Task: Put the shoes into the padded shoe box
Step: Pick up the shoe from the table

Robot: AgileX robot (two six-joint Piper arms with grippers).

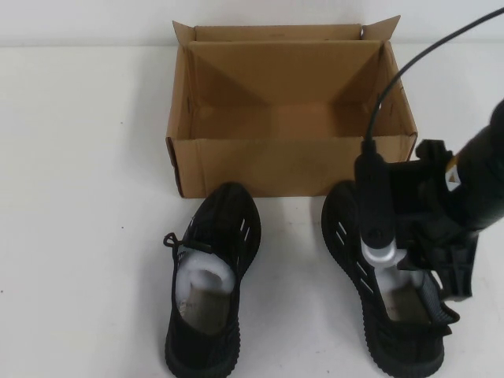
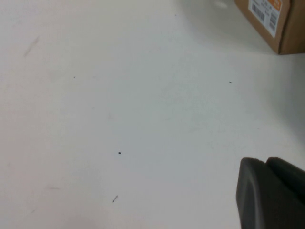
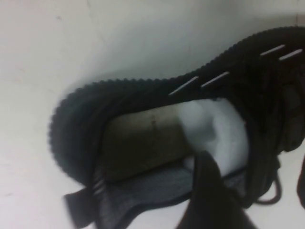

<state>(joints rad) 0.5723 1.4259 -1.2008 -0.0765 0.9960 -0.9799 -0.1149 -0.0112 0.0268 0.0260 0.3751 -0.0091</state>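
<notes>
The right gripper (image 1: 425,264) hangs over the right sneaker's (image 1: 378,315) collar, one finger (image 3: 209,191) inside the opening beside the white paper stuffing (image 3: 217,129); whether it grips cannot be told. The left sneaker (image 1: 209,291) lies well apart. The cardboard shoe box (image 1: 291,161) stands open beyond. The left gripper (image 2: 269,191) hovers above bare table (image 2: 119,119), its state unclear.

Both shoes (image 1: 211,283) (image 1: 386,303) lie side by side before the box (image 1: 287,106).

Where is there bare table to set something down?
Free: left of the left shoe and box, where the left gripper hovers. Narrow strip between both shoes. Crowded: right shoe, under the right gripper.
</notes>
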